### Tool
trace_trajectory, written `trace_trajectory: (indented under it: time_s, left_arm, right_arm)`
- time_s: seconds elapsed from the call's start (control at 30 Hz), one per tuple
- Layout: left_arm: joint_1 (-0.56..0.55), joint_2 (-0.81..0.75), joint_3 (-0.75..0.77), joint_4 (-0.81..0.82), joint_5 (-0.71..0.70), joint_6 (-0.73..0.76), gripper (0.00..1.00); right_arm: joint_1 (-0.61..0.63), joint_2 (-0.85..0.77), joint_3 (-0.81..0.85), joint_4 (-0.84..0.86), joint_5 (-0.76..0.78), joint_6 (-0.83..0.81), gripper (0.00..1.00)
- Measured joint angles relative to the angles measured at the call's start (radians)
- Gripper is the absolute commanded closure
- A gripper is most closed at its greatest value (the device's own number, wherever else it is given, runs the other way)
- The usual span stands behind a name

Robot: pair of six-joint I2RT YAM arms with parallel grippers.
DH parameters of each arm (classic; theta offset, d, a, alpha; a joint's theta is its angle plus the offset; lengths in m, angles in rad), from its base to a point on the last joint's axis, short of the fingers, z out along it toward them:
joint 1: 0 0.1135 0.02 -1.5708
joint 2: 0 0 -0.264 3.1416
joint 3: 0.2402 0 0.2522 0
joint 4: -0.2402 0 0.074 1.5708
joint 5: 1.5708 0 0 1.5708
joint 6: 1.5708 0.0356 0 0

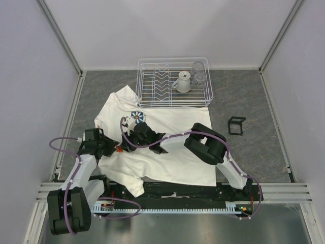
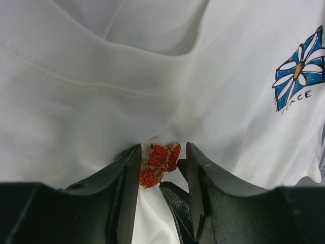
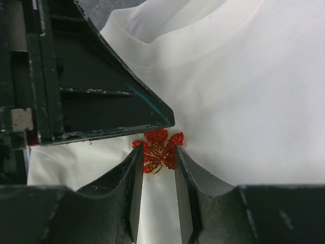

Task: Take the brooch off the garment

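Observation:
The white garment (image 1: 167, 152) lies flat on the grey table, daisy logo (image 1: 137, 117) near its collar. The tiny orange-red brooch (image 1: 118, 149) is pinned at its left side. In the right wrist view the brooch (image 3: 160, 150) sits between my right gripper (image 3: 158, 150) fingers, which are still apart. In the left wrist view the brooch (image 2: 160, 163) sits at the tips of my left gripper (image 2: 163, 148), jaws apart, with a right finger (image 2: 177, 203) between them. Fabric (image 2: 152, 66) puckers around the pin. The two grippers (image 1: 112, 147) (image 1: 123, 146) meet at the brooch.
A white wire dish rack (image 1: 175, 99) stands behind the shirt, holding a white jug (image 1: 184, 81) and a glass (image 1: 199, 76). A small black frame (image 1: 236, 125) stands to the right of the shirt. Walls close in on three sides.

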Motion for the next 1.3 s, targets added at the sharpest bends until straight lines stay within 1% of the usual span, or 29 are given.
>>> trace_trajectory:
  time_s: [0.17, 0.27, 0.43, 0.63, 0.83, 0.87, 1.07, 1.13, 1.3]
  left_arm:
    - [0.0, 0.008, -0.001, 0.013, 0.011, -0.005, 0.46]
    - [0.0, 0.005, -0.002, 0.019, 0.032, -0.007, 0.45]
    - [0.005, -0.014, -0.002, 0.01, 0.074, -0.009, 0.41]
    - [0.009, -0.051, -0.002, 0.006, 0.092, -0.009, 0.4]
    - [0.01, -0.071, -0.002, -0.001, 0.108, -0.011, 0.4]
    - [0.01, -0.071, -0.002, -0.001, 0.117, -0.013, 0.4]
    - [0.01, -0.072, -0.002, -0.01, 0.154, -0.014, 0.4]
    - [0.01, -0.075, -0.002, -0.008, 0.174, -0.014, 0.39]
    - [0.01, -0.097, -0.002, 0.002, 0.216, -0.014, 0.38]
  right_arm:
    - [0.0, 0.024, 0.02, -0.022, 0.0, -0.001, 0.62]
    - [0.001, 0.029, 0.039, -0.044, 0.001, -0.003, 0.61]
    - [0.005, 0.029, 0.048, -0.06, 0.008, -0.01, 0.6]
    - [0.006, 0.029, 0.054, -0.06, 0.005, -0.01, 0.58]
    - [0.005, 0.029, 0.048, -0.038, -0.01, -0.002, 0.49]
    - [0.005, 0.029, 0.04, -0.021, -0.019, 0.003, 0.47]
    - [-0.011, 0.02, -0.031, 0.074, -0.044, 0.051, 0.41]
    - [-0.017, 0.011, -0.053, 0.095, -0.047, 0.069, 0.41]
    - [-0.035, -0.003, -0.09, 0.137, -0.074, 0.104, 0.49]
